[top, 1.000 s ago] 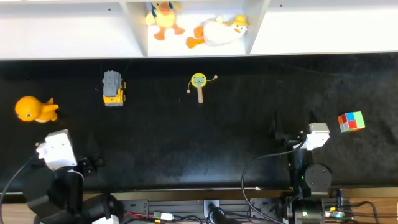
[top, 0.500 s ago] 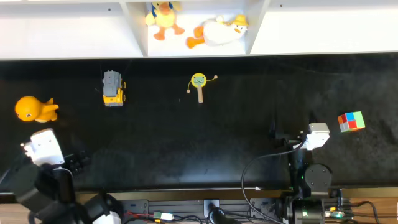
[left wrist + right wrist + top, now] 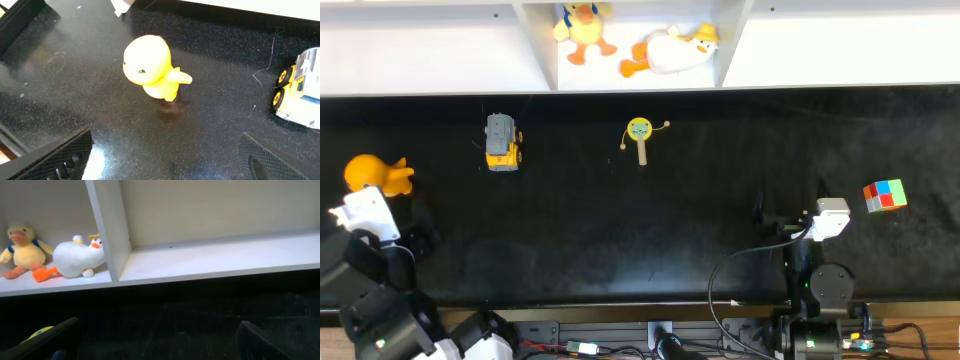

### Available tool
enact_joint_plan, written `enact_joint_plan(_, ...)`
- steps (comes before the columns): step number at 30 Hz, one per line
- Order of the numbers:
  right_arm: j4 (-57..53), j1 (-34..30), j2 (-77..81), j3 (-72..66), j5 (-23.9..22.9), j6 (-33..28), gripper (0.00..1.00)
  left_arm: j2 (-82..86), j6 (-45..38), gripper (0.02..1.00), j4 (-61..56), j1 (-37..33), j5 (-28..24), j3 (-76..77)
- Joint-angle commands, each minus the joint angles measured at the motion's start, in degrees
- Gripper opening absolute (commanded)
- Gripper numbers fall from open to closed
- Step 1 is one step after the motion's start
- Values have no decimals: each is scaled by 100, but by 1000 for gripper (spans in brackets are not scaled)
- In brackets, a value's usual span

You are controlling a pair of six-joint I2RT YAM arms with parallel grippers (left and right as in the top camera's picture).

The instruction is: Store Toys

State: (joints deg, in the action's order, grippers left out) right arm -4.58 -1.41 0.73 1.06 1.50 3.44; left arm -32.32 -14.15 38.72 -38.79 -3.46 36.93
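Hovering by the yellow toy at the table's left, the left gripper gapes apart; the right gripper likewise.

- A robot lab bench: the left arm and right arm stand at one edge of a black mat.
- Loose cables run behind the right jaws, down to the bases.
- A plain white shelf with dividers stands ahead of the right jaws, across the mat.
- Toys sit well apart on the mat: truck and rattle ahead of the jaws, cube to the right of the right jaws.
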Motion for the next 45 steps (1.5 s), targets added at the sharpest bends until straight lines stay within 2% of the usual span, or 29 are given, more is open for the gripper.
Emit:
enact_joint_plan(1, 15, -11, -52, -79, 15, 44, 996, 15, -66, 972, -59, -37, -96, 157)
enact_joint_plan(12, 15, -11, -52, -79, 15, 44, 993, 11, -214, 991, -341, -42, 55, 157)
enact_joint_plan(28, 15, -11, -52, -79, 15, 44, 996, -1099, -90, 998, 42, -46, -197, 1235)
enact_joint_plan(34, 15, -11, -52, -79, 15, 44, 993, -1611, -188, 998, -2, -343, -695, 1322)
enact_joint_plan(42, 15, -11, -52, -79, 17, 46, 996, -2494, -848, 967, -247, -1381, -1515, 1458)
enact_joint_plan(45, 15, -11, -52, -79, 15, 44, 996, -2789, -866, 965, -573, -1681, -1904, 1460)
